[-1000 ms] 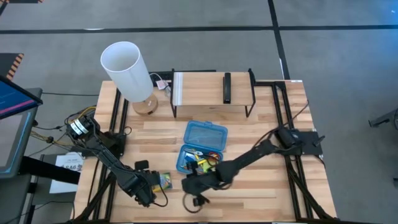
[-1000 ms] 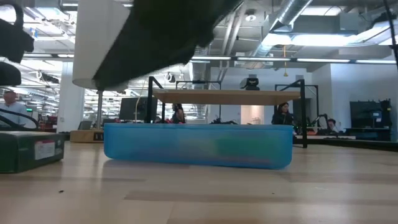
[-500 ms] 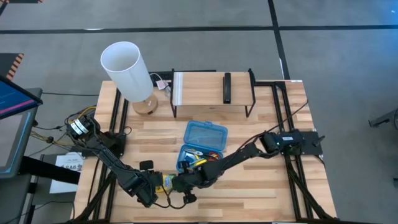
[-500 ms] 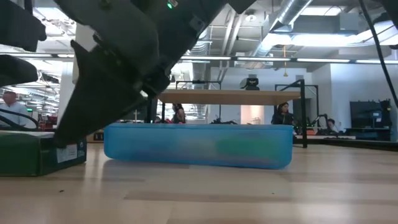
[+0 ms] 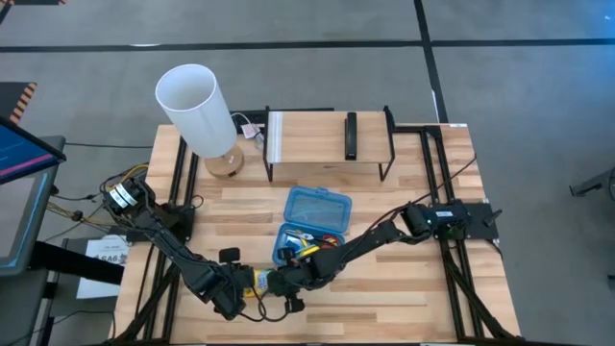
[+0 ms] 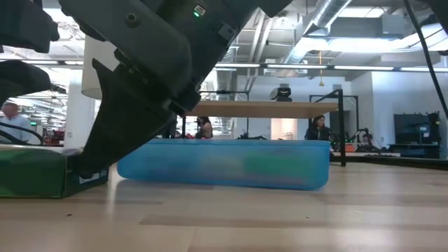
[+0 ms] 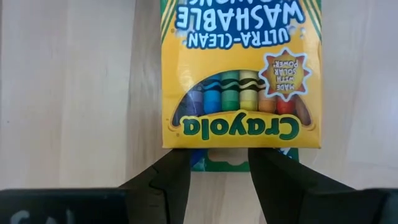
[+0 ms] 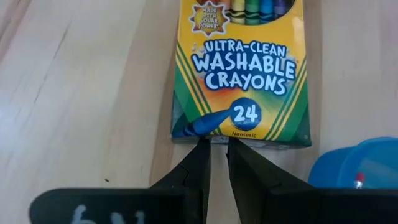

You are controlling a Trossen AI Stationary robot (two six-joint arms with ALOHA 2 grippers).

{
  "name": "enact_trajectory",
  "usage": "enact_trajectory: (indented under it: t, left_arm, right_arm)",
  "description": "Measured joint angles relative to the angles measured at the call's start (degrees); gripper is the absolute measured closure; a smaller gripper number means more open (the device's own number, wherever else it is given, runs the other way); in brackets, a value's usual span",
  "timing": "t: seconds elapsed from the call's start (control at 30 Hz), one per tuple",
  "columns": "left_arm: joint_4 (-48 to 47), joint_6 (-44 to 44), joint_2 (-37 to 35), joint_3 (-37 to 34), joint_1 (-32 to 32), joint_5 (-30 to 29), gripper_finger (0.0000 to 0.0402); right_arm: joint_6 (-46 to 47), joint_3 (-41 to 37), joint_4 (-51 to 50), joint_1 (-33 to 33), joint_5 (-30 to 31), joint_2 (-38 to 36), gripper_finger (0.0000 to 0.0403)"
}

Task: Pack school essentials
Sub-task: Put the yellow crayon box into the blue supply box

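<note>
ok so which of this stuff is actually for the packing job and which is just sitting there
Job: crayon box, left gripper and right gripper at its ends; stationery in the case.
Lying about: lamp, rack, black bar on it.

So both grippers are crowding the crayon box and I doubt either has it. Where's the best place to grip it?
The crayon box lies flat on the table, so come from above and pinch its two long edges, the narrow width. Both the left gripper and the right gripper sit at its short ends.

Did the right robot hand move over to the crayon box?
Yes. The right gripper came down, beside the blue case, and now meets the crayon box opposite the left gripper.
</note>
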Motion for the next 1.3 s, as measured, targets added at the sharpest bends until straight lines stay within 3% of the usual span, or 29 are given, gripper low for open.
enact_trajectory:
  t: [0.67,0.93,1.3]
  left_arm:
    - [-2.85,5.48,-0.15,4.84,2.83,-0.47,0.0255]
    - [-4.23,13.17,-0.18,9.45,6.88,-2.6,0.0255]
    - [-1.93,25.61,-0.12,10.91,15.53,-7.21,0.0255]
  right_arm:
    - [1.31,-0.03,-4.94,1.01,0.13,-6.08,0.0321]
    - [2.27,-0.09,-14.11,1.25,0.45,-10.08,0.0321]
    - [8.61,-3.02,-28.45,0.53,9.11,-16.15,0.0321]
